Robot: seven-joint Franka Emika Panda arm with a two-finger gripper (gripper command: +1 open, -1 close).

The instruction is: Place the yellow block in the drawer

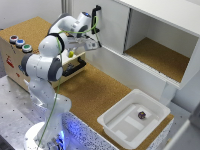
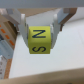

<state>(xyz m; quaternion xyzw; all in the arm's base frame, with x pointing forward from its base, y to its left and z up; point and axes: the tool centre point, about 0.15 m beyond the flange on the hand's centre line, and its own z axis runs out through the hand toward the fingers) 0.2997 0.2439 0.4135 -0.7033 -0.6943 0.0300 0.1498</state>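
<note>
Hanging beneath the gripper [image 1: 75, 51] is the drawer [image 1: 67, 64], pulled out of its wooden box, black handle [image 1: 74, 68] nearest the arm's base. Between the closed fingers [image 2: 21, 26] sits the yellow block [image 2: 39, 40], clamped on both sides, lettered face outward, directly over that opening.

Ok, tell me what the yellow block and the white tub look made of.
Yellow block: probably painted wood or plastic; flat matte yellow faces with printed black letters. The gripper holds it.
White tub: likely plastic; smooth, slightly glossy, thin walls with a rolled rim.
</note>
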